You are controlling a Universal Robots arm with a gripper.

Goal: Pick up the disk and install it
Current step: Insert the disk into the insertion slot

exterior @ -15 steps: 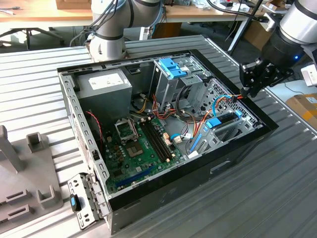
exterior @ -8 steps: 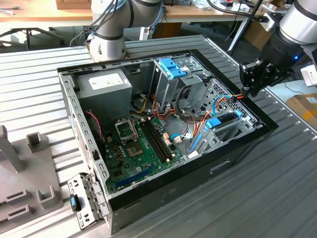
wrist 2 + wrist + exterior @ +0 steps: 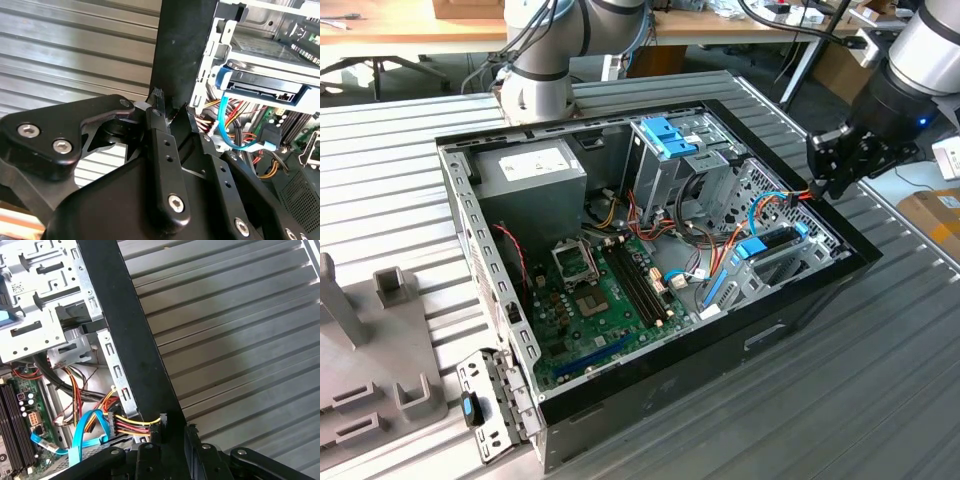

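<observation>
One computer case (image 3: pixel 650 395), black and with its side open, lies flat on the ribbed metal table (image 3: pixel 900 330) and serves as the reference for every position below. Inside the case, the grey power-supply box (image 3: pixel 535 168) fills the far corner, the green motherboard (image 3: pixel 605 300) covers the floor, and the tall metal cage (image 3: pixel 670 170) with blue tabs stands against the far wall. The disk (image 3: pixel 770 243) sits in the low bay just inside the case wall on the exterior view's right. In the second wrist view its light-blue bracket (image 3: pixel 260 82) frames the end that faces the arm. The gripper (image 3: pixel 820 185) hangs over the rim of that same wall, so the disk lies inward from it, near but apart. Which way the disk's long axis runs cannot be told for certain. Both wrist views show the fingers (image 3: pixel 159 107) part shut on a cable connector, with the black wall edge in line with the gap between them. A bundle of orange, yellow and blue cables (image 3: pixel 125 422) runs up over the rim of the wall to the gripper's fingertips and is judged the main obstruction.
</observation>
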